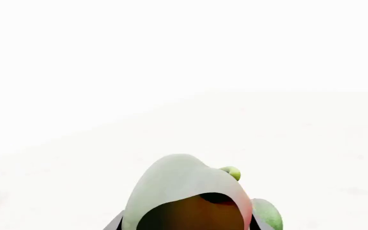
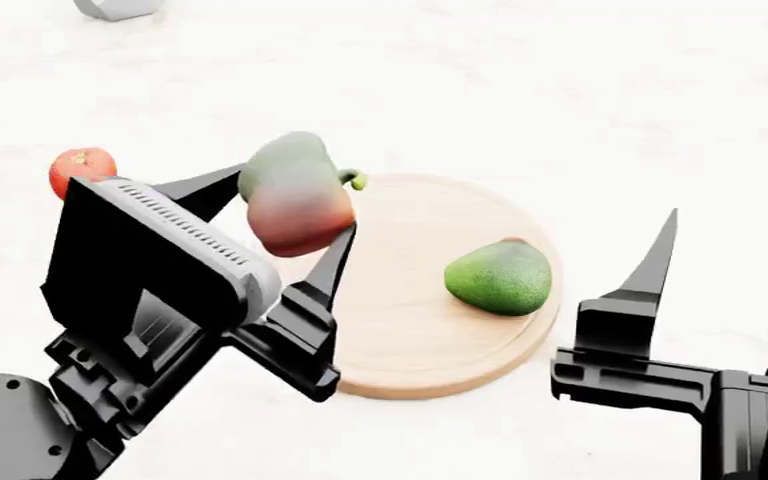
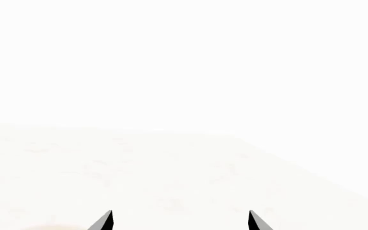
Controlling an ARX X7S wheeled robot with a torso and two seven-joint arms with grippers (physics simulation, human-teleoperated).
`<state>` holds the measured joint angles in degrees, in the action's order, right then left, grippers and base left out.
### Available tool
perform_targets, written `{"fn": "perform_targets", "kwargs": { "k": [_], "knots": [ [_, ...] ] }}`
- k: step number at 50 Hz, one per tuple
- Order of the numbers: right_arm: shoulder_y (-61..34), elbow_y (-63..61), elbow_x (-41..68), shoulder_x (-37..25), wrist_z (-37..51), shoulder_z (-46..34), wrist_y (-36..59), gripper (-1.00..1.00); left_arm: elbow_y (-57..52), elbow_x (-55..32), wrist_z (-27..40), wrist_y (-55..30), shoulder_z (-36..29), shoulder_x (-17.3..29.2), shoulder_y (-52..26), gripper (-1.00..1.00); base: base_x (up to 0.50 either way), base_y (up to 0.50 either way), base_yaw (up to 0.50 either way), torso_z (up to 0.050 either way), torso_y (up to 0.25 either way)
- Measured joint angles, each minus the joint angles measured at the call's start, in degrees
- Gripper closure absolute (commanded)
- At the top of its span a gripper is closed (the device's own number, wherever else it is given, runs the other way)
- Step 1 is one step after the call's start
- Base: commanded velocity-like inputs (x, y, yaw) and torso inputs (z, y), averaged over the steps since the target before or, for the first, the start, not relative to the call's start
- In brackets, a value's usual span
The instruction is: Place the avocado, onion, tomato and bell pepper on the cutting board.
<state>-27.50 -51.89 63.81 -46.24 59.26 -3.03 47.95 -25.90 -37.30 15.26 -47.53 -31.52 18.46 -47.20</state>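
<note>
— Bell pepper (image 2: 296,195): where, and held how?

— Clamped between the 2 black fingers (image 2: 335,262) of the left gripper (image 2: 277,215), lifted above the table (image 2: 598,90) at the left edge of the cutting board (image 2: 418,300). Green on top, red below, stem pointing toward the board. Seen very close in the left wrist view (image 1: 184,191), filling the lower middle.

— And the right gripper (image 2: 656,262)?

— Spread open, holding nothing; 2 tips wide apart in the right wrist view (image 3: 180,220). Parked just beside the board's right edge, only 1 finger visible from the head.

— Farther out?

— Avocado (image 2: 500,277) lying on the board's right half, clear of both grippers. Tomato (image 2: 81,170) on the table well left of the board, behind the left arm. Grey object (image 2: 117,8) at the far top edge, too cropped to name, possibly a container.
</note>
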Motion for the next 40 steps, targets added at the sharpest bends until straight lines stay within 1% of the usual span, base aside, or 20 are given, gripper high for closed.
{"fn": "perform_targets", "kwargs": {
  "k": [11, 22, 31, 40],
  "knots": [
    [3.04, -1.28, 0.64, -0.67, 1.04, 1.53, -1.03, -1.0, 3.14, 1.31, -1.77, 1.55, -6.4, -5.06, -0.01, 1.0, 0.0, 0.0, 0.0, 0.0, 0.0],
    [5.75, -2.68, 1.83, -1.6, 2.34, 3.14, -1.81, -1.0, 8.54, 3.58, -3.88, 4.96, -11.28, -7.92, 1.39, 1.0, 0.0, 0.0, 0.0, 0.0, 0.0],
    [7.53, -3.19, 2.1, -1.92, 2.92, 3.94, -2.48, -1.0, 15.06, 5.73, -5.49, 8.47, -13.34, -9.56, 1.67, 1.0, 0.0, 0.0, 0.0, 0.0, 0.0],
    [8.95, -3.53, 2.56, -2.42, 3.28, 4.85, -3.17, -1.0, 23.47, 7.2, -6.69, 11.73, -13.39, -11.64, 0.16, 1.0, 0.0, 0.0, 0.0, 0.0, 0.0]
  ]
}}
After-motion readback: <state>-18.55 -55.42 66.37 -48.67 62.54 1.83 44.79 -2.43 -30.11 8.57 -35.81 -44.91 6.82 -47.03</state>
